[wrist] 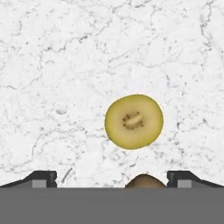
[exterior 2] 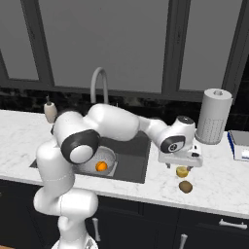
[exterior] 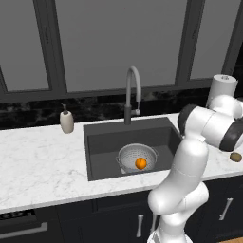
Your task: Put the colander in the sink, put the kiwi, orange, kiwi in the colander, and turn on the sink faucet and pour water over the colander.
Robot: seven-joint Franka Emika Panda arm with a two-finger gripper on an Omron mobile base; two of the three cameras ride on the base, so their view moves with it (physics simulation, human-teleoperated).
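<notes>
Gripper hangs over the counter right of the sink, pointing straight down, jaws spread wide apart with nothing between them. Directly below the jaws sits a cut kiwi, pale yellow-green face up with a ring of dark seeds; seen from the hand it lies centred between the two fingertips, not touched by either. From the right base view the same cut kiwi shows just under the hand. Nearer the counter's front edge than the jaws, close beside the cut one, a whole brown kiwi lies on the marble; its top edge pokes in at the bottom of the hand view, and it shows at the far right of the left base view. Off to the jaws' left, down in the sink, the colander stands upright on the basin floor with the orange inside it. Beyond the jaws, toward the wall, a paper towel roll stands upright, with a blue-and-white object beside it, too cropped to identify. Behind the sink the faucet arches over the basin, no water visible. Farthest from the jaws, left of the sink, a beige soap bottle stands near the dark backsplash.
</notes>
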